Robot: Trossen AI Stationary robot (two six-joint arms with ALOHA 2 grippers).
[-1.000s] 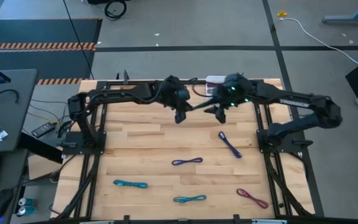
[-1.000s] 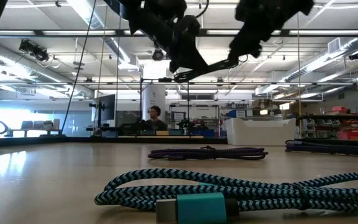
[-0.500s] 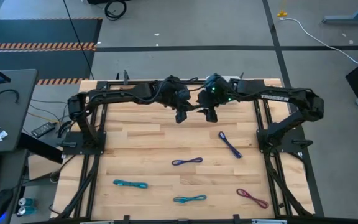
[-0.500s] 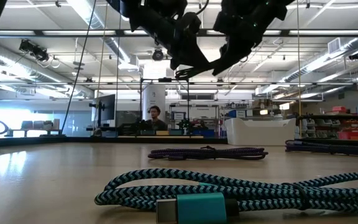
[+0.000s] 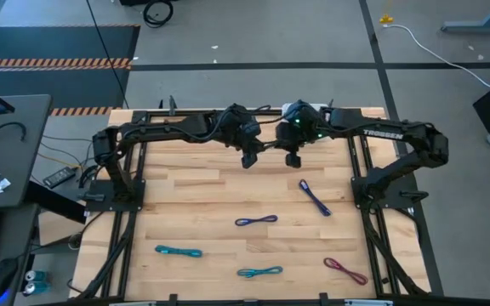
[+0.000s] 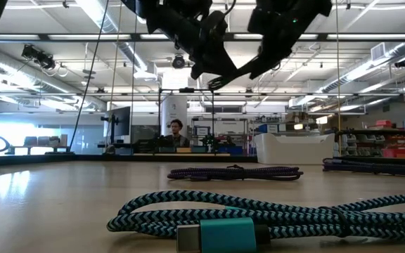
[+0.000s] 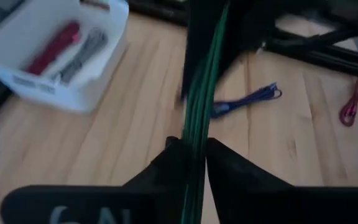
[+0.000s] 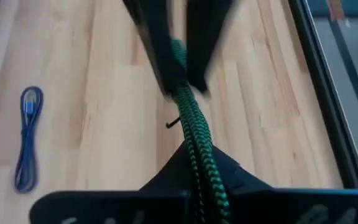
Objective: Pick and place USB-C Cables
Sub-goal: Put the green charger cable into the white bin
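Right gripper (image 5: 293, 158) sits just beside the left gripper (image 5: 247, 159), above the far middle of the table (image 5: 185, 204). Right is clamped on a green cable (image 8: 194, 127) and left is starting to open around it: in the left wrist view the left fingers (image 7: 225, 167) are around it at one end, in the right wrist view the right fingers pinch the other, and the cable runs taut between them, held well off the wood. My read: a mid-air handover, left passing to right, since the white bin (image 7: 55, 53) sits at the far edge nearer the right arm's side; it already holds a maroon cable (image 7: 53, 46) and a grey cable (image 7: 82, 50). Neither has let go yet, so the transfer is not done. Five more wait on the table: blue cable (image 5: 314, 197) right of centre, purple cable (image 5: 256, 221) in the middle, teal cable (image 5: 178, 252) near left, second teal cable (image 5: 259, 272) near centre, second maroon cable (image 5: 345, 270) near right. Writing: white "TROSSEN" lettering on the right forearm in the high view; the left wrist body shows partial white characters, not legible. A small label on the bin wall is too blurred to read.
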